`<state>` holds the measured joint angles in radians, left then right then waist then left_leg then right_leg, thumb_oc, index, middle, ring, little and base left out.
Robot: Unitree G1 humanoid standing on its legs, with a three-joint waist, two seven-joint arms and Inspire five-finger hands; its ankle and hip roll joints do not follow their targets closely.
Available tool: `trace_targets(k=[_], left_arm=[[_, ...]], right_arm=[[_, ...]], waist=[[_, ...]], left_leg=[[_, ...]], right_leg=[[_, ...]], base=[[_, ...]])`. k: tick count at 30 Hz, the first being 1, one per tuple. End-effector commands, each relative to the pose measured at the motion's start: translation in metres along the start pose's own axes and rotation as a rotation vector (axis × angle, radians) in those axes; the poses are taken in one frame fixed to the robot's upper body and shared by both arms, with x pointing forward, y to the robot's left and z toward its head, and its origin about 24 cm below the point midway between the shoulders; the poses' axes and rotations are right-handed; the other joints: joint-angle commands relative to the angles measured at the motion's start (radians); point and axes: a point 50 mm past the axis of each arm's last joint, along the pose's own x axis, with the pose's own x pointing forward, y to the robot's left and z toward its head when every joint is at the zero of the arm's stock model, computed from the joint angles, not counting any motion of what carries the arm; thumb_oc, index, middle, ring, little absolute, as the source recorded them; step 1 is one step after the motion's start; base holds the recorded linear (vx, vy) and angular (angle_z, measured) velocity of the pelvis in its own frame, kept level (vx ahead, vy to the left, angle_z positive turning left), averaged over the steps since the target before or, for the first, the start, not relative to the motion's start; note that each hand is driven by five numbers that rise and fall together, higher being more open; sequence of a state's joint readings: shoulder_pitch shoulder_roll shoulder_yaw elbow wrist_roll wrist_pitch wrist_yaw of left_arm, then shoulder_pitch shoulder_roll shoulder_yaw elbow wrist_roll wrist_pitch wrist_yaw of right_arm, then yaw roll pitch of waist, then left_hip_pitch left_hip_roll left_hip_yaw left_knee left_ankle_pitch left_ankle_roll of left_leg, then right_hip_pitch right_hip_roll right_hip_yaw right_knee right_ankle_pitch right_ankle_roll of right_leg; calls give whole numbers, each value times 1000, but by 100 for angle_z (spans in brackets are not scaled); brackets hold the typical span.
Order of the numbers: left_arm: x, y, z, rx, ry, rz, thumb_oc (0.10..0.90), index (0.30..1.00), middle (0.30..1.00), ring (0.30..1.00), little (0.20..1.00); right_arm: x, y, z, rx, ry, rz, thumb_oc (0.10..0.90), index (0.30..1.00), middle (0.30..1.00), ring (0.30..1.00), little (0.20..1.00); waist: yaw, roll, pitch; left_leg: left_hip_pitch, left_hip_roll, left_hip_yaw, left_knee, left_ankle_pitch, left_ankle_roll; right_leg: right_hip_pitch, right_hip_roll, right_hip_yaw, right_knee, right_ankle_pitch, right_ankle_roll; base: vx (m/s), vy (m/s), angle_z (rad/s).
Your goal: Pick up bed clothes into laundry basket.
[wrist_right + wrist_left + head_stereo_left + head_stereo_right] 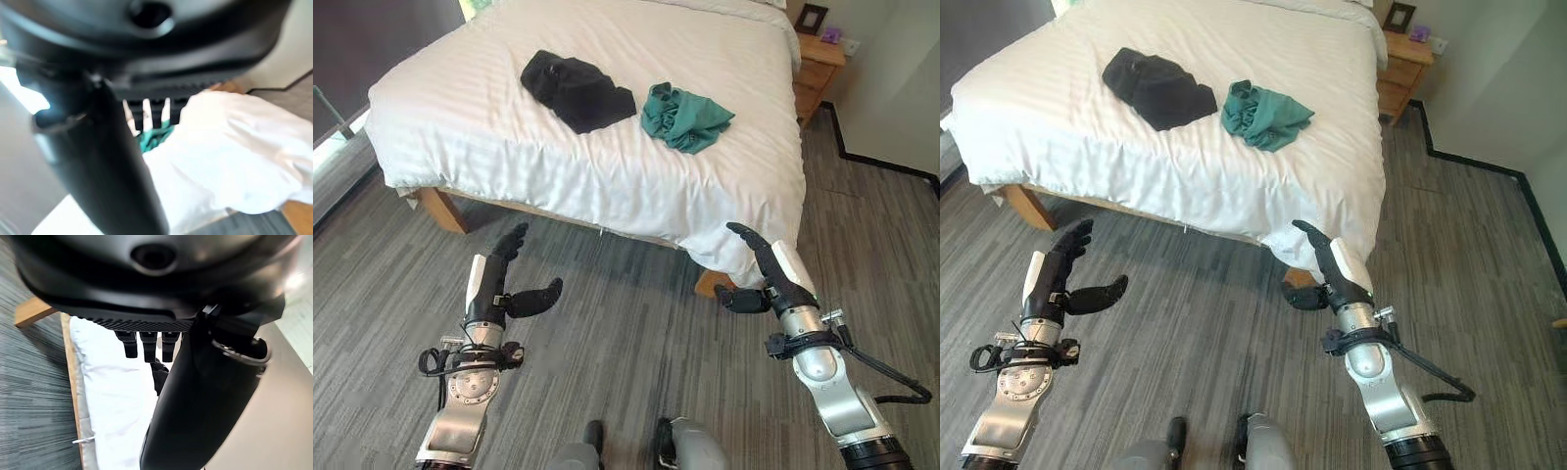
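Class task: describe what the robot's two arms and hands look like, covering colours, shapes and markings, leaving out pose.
Both arms are silver-grey metal, each with a rounded forearm segment and a dark collar at the wrist. The left hand and the right hand are dark, each with slim jointed fingers, a thumb and a white panel along its back.

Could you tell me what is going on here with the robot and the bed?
The robot stands at the foot of a bed with white sheets, both arms raised over the grey floor. Its left hand and right hand are open and hold nothing. Two crumpled garments lie on the bed, apart from each other: a black one and a green one beside it. Neither has been touched yet. A wooden nightstand stands by the bed's far corner.
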<state>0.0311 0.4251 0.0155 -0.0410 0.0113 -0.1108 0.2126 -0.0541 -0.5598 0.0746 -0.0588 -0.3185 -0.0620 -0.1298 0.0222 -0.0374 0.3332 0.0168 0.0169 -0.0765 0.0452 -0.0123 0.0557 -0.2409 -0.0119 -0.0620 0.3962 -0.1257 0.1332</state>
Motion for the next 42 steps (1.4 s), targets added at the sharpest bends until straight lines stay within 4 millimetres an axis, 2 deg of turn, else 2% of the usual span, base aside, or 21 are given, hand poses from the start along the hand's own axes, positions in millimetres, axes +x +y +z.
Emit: trace_targets(k=[1,4,7,8,9,11,12,13,14,18,19,20,22,27,30,33,35,36,37,39,42], left_arm=[[16,10,45,46,-252,27,800,900,900,900,900],[15,9,42,63,-240,19,800,900,900,900,900],[5,7,34,44,-201,18,800,900,900,900,900],[2,8,31,20,-184,22,800,900,900,900,900],[0,7,31,18,-181,18,800,900,900,900,900],[0,10,29,19,-176,23,800,900,900,900,900],[-1,11,29,19,-174,33,800,900,900,900,900],[0,11,29,16,-173,38,800,900,900,900,900],[0,11,29,15,-175,38,800,900,900,900,900],[0,12,29,15,-179,49,800,900,900,900,900],[-2,10,28,12,-173,49,800,900,900,900,900],[-3,8,27,12,-168,50,800,900,900,900,900],[-2,5,26,10,-161,51,800,900,900,900,900],[-2,2,22,33,-151,44,800,900,900,900,900],[-6,1,11,34,-100,15,800,900,900,900,900],[-11,2,-5,83,-30,-39,800,900,900,900,900],[-17,6,-16,107,22,-55,800,900,900,900,900],[-17,6,-16,106,22,-53,800,900,900,900,900],[-21,6,-26,92,69,-67,800,900,900,900,900],[-27,7,-38,74,136,-73,800,900,900,900,900],[-31,7,-52,60,204,-75,800,900,900,900,900]], right_arm=[[25,-47,27,-56,-167,-218,800,900,900,900,900],[20,-49,24,-78,-157,-227,800,900,900,900,900],[11,-50,21,-99,-153,-236,800,900,900,900,900],[9,-54,20,-106,-148,-251,800,900,900,900,900],[10,-56,22,-101,-158,-271,800,900,900,900,900],[10,-60,22,-90,-158,-292,800,900,900,900,900],[11,-67,21,-103,-152,-320,800,900,900,900,900],[12,-72,20,-115,-148,-338,800,900,900,900,900],[12,-73,20,-115,-148,-340,800,900,900,900,900],[8,-89,10,-166,-98,-397,800,900,900,900,900],[6,-96,7,-203,-86,-426,800,900,900,900,900],[7,-103,7,-248,-80,-464,800,900,900,900,900],[8,-108,1,-246,-46,-518,800,900,900,900,900],[12,-122,-4,-329,-11,-622,800,900,900,900,900],[11,-138,-20,-398,71,-653,800,900,900,900,900],[21,-144,-37,-404,164,-634,800,900,900,900,900],[29,-145,-43,-398,197,-617,800,900,900,900,900],[30,-145,-43,-396,194,-617,800,900,900,900,900],[35,-140,-47,-351,219,-589,800,900,900,900,900],[38,-140,-52,-344,247,-558,800,900,900,900,900],[41,-136,-56,-343,268,-518,800,900,900,900,900]], waist=[[-25,-48,-110],[-40,-54,-124],[-65,-35,-155],[-63,-33,-134],[-58,-45,-125],[-55,-59,-112],[-35,-86,-95],[-21,-78,-87],[-19,-80,-86],[-4,-67,-95],[5,-63,-102],[18,-36,-117],[33,-26,-121],[69,-24,-148],[91,-40,-174],[102,-64,-167],[96,-53,-144],[93,-53,-144],[86,-53,-138],[75,-57,-124],[65,-62,-112]], left_leg=[[226,6,-32,-133,-127,-89],[259,25,-51,-132,-169,-98],[237,69,-36,34,-165,-138],[99,74,-12,340,-22,-171],[32,61,-14,478,29,-165],[-41,50,8,610,34,-148],[-139,14,53,737,5,-136],[-189,15,75,782,-40,-137],[-194,13,78,783,-35,-135],[-257,46,143,492,-76,-136],[-223,38,158,287,-51,-129],[-203,35,146,66,32,-136],[-237,42,144,-64,107,-153],[-260,51,113,-122,170,-176],[-237,61,116,-115,186,-162],[-151,43,138,-120,154,-125],[-90,67,153,-133,121,-114],[-91,67,152,-133,120,-114],[-69,71,156,-133,98,-118],[-44,63,140,-133,71,-123],[-34,62,116,-133,60,-128]], right_leg=[[5,7,-43,-323,177,3],[21,12,-18,-346,203,-5],[65,11,-1,-346,199,-25],[133,-2,-2,-375,197,-58],[158,-8,6,-389,189,-81],[182,-12,6,-411,182,-101],[232,-39,21,-434,173,-116],[257,-37,29,-446,163,-113],[253,-40,31,-446,168,-113],[302,-53,40,-468,129,-82],[324,-58,49,-477,112,-69],[352,-48,56,-482,85,-59],[405,-49,63,-483,44,-57],[486,-88,85,-483,-6,-31],[506,-126,96,-405,-19,-4],[391,-167,101,-126,120,47],[270,-167,57,-26,163,38],[268,-167,56,-23,160,37],[230,-162,-8,-112,120,27],[207,-130,-18,-249,82,21],[187,-119,12,-376,124,33]], base=[[467,-163,78],[357,-146,50],[385,-125,58],[333,-165,36],[267,-168,38],[225,-166,-1],[388,-154,-39],[269,-67,-49],[167,47,-40],[322,127,-41],[555,316,-12],[602,344,-4],[403,219,-15],[403,258,-32],[391,272,-36],[284,254,-38],[236,197,-17],[297,112,16],[248,29,43],[281,-12,42],[215,-97,32]])
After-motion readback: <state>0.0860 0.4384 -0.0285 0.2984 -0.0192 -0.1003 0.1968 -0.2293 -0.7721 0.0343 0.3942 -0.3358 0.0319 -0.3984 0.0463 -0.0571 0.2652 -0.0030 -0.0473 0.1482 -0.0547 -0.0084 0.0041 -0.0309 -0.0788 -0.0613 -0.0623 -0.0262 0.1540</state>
